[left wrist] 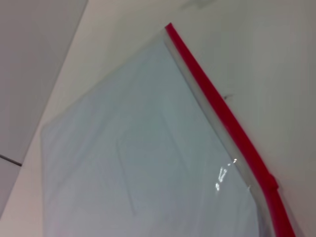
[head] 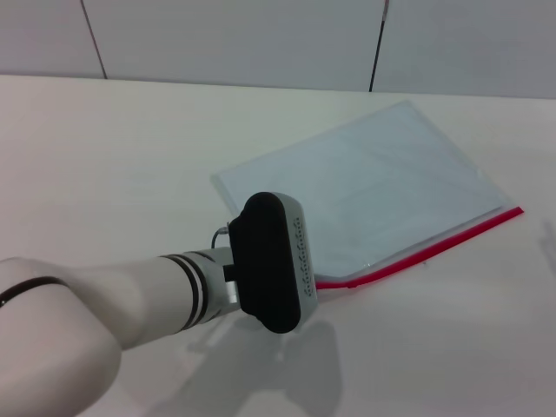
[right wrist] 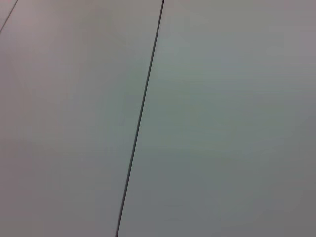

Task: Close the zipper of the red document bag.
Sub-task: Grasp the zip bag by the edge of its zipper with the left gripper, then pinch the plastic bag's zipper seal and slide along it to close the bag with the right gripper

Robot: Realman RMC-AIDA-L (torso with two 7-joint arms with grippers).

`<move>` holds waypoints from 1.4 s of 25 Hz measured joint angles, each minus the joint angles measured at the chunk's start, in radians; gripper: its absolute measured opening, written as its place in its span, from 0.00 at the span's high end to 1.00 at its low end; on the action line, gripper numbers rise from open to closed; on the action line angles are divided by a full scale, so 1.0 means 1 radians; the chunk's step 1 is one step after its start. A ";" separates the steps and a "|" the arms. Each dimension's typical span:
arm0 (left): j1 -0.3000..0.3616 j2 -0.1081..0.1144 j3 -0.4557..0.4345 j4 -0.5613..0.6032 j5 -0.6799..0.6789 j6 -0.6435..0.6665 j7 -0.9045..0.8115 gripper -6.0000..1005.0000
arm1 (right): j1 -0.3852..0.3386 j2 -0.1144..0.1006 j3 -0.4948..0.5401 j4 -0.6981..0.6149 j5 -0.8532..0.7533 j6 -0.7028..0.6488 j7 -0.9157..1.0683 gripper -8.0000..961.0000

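Observation:
The red document bag [head: 373,182] lies flat on the pale table, a translucent pale-blue pouch set at an angle. Its zipper [head: 434,245] is the bright red strip along the long edge nearest me. My left arm reaches in from the lower left, and its black wrist housing [head: 274,261] hangs over the bag's near-left corner, hiding the gripper behind it. In the left wrist view the bag [left wrist: 143,163] fills the picture, the zipper [left wrist: 217,106] runs along one edge, and a small red bump [left wrist: 269,182] sits on the strip. My right gripper is out of view.
The pale table [head: 113,165] stretches out on all sides of the bag. A grey panelled wall [head: 234,39] with dark seams stands behind it. The right wrist view shows only wall panels [right wrist: 222,118] and two dark seams.

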 joint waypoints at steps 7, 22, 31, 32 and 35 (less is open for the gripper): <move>-0.003 -0.001 0.017 -0.057 0.008 -0.099 0.004 0.22 | 0.000 0.000 -0.001 0.001 0.000 -0.001 0.000 0.21; 0.009 -0.001 0.021 -0.091 0.010 -0.205 0.066 0.79 | 0.039 -0.005 -0.324 -0.152 -0.040 0.041 -0.009 0.21; 0.049 -0.001 0.025 -0.136 0.010 -0.388 0.125 0.93 | 0.096 -0.003 -0.452 -0.201 -0.269 0.182 -0.179 0.22; 0.053 0.000 0.025 -0.138 0.009 -0.399 0.129 0.93 | 0.096 -0.003 -0.452 -0.201 -0.269 0.182 -0.179 0.22; 0.061 0.000 0.025 -0.142 0.005 -0.416 0.143 0.94 | 0.106 0.000 -0.453 -0.177 -0.304 0.231 -0.249 0.23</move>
